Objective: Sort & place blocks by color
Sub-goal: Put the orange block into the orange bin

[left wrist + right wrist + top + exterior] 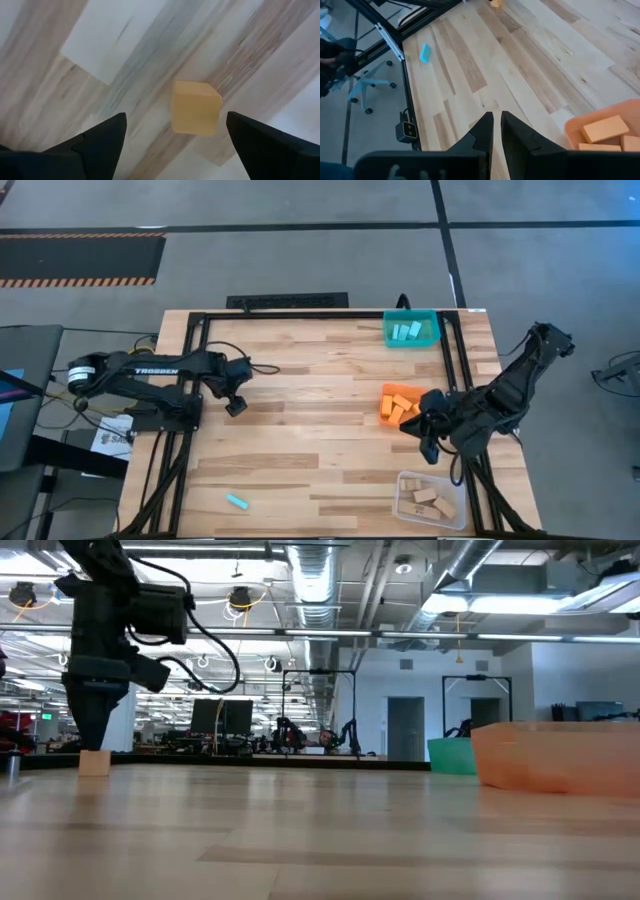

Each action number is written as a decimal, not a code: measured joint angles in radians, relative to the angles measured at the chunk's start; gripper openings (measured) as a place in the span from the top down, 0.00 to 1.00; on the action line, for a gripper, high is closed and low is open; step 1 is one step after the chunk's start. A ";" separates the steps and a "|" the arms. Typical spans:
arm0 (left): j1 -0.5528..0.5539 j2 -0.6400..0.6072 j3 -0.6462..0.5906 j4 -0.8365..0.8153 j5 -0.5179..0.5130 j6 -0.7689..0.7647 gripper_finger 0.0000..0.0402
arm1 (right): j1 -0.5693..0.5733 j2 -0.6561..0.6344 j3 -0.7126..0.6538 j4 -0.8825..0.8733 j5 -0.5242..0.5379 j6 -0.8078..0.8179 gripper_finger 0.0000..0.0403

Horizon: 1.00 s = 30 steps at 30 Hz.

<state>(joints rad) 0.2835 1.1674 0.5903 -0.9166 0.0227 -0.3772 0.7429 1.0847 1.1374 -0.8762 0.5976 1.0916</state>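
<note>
An orange block (195, 107) rests on the table, and my left gripper (175, 116) hangs open just above it, pointing down, one finger to each side and neither touching. The low view shows that gripper (95, 735) over the block (93, 763). My left gripper (235, 406) hides the block from above. My right gripper (428, 442) is slightly open and empty beside the orange bin (385, 418). A cyan block (237, 502) lies flat near the table's near edge, also seen as a cyan block (424, 52) in the right wrist view.
The orange bin holds orange blocks (402, 402). A teal bin (388, 332) at the far right holds light blue blocks (406, 331). A clear bin (404, 505) at the near right holds tan blocks (430, 498). Bare tabletop (320, 420) lies between the arms.
</note>
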 joint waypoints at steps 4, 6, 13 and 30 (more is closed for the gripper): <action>-0.034 0.049 0.000 0.035 -0.001 -0.043 0.17 | 0.000 0.000 0.000 -0.003 0.000 -0.001 0.85; -0.053 0.073 0.000 0.060 -0.003 -0.052 0.17 | 0.000 0.000 0.000 -0.006 0.000 -0.001 0.85; -0.081 0.161 0.000 0.070 -0.046 -0.079 0.20 | 0.003 0.000 0.000 -0.008 -0.011 -0.027 0.85; -0.141 0.191 0.124 0.196 -0.040 -0.154 0.75 | 0.072 0.000 0.000 -0.034 -0.081 -0.019 0.85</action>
<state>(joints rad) 0.1424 1.3582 0.7141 -0.7211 -0.0172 -0.5313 0.8146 1.0847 1.1376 -0.9103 0.5163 1.0730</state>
